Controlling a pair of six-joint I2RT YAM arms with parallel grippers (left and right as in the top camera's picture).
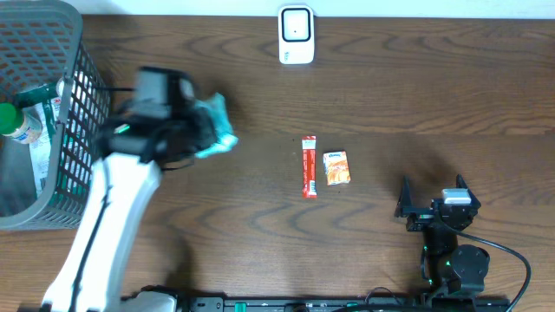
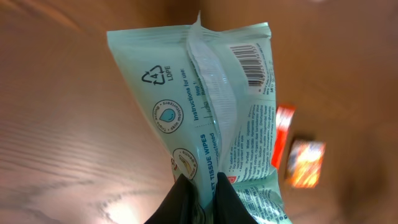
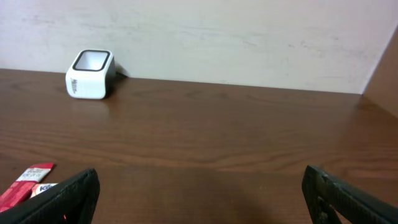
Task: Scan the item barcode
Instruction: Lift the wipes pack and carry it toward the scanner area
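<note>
**A:** The mint-green plastic wipes packet [image 2: 186, 106] is pinched at one end by the left gripper [image 2: 202, 193], jaws clamped tight, over at the left just beside the grey wire basket [image 1: 82, 113].

**B:** Its barcode [image 2: 252, 62] is seen facing the wrist camera. The right gripper [image 3: 199, 193] is spread wide at near right, nothing held. The white box-shaped scanner [image 1: 296, 35] is seen at the far edge, well apart.

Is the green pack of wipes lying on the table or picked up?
Picked up: the left gripper is shut on the pack of wipes, holding it above the table.
</note>
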